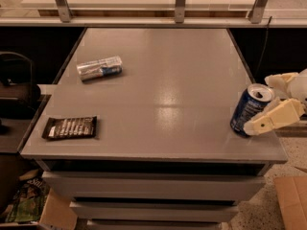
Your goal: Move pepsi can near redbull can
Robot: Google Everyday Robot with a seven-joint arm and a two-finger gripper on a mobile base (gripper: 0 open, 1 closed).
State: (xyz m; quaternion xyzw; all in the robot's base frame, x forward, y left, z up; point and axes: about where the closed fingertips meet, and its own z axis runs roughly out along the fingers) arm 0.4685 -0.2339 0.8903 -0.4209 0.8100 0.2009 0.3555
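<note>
Where the floor shows, near right: cardboard box (292, 200) beside the table's drawers (153, 186).
Front left edge: snack packet (70, 127), flat and dark, its white print too small to read.
Front right edge: pepsi can (247, 110), dark blue, upright, silver top opened, white lettering unreadable.
Claw at that can: gripper (261, 104) reaching in from the right, cream fingers spread, one before the can, one behind its rim.
Between the cans: bare grey table (168, 80), with the packet well off that line.
Far left: redbull can (100, 68) on its side, silver with a blue patch, well apart from the pepsi can.
Back: railing posts (180, 4).
</note>
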